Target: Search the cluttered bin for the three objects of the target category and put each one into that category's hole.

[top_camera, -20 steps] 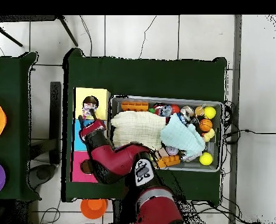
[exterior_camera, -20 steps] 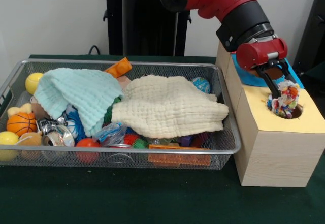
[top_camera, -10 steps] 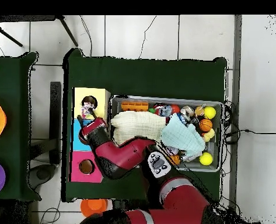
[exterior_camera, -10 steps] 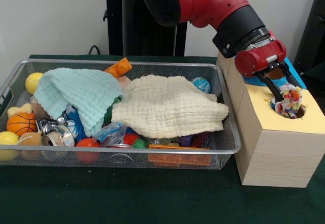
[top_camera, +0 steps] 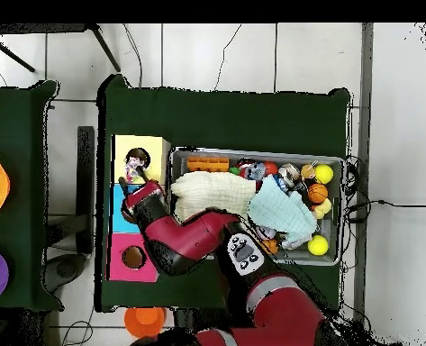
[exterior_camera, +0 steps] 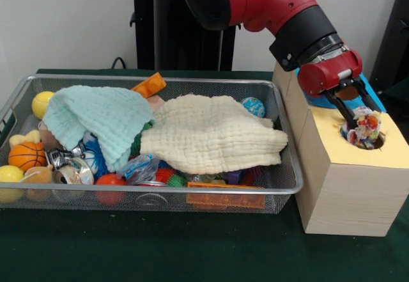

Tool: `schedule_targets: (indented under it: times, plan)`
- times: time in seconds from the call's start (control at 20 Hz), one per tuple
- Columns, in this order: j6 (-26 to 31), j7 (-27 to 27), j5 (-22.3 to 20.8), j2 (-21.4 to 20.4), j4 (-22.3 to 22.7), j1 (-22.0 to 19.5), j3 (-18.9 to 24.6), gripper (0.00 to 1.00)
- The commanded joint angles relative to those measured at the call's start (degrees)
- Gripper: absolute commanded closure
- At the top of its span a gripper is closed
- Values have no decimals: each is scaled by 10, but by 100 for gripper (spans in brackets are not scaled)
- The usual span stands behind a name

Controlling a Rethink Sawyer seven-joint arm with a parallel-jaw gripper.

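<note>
Pincer (exterior_camera: 355,119) grips soft, light rope toy (exterior_camera: 362,127) at its top, over yellow hole (exterior_camera: 370,141); squashes easily.

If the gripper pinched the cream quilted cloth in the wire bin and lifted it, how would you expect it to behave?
The cream quilted cloth would probably be floppy: it drapes in folds over the toys beneath. It looks light for its spread, being thin at the edges. One pinch would likely lift a corner first, the rest trailing, and it might drag against the mint-green cloth beside it in the wire mesh bin.
</note>
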Motion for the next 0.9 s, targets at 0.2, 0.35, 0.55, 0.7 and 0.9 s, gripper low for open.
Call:
schedule_targets:
  times: [0.2, 0.35, 0.55, 0.7, 0.9]
  plan:
    - [407, -27, 48, 69, -73, -19, 65, 0]
    - [447, -39, 65, 54, -89, -18, 65, 0]
    - [477, -58, 63, 62, -104, -35, 78, 0]
    - [491, -64, 57, 64, -114, -40, 79, 0]
    - [510, -68, 53, 59, -125, -44, 78, 0]
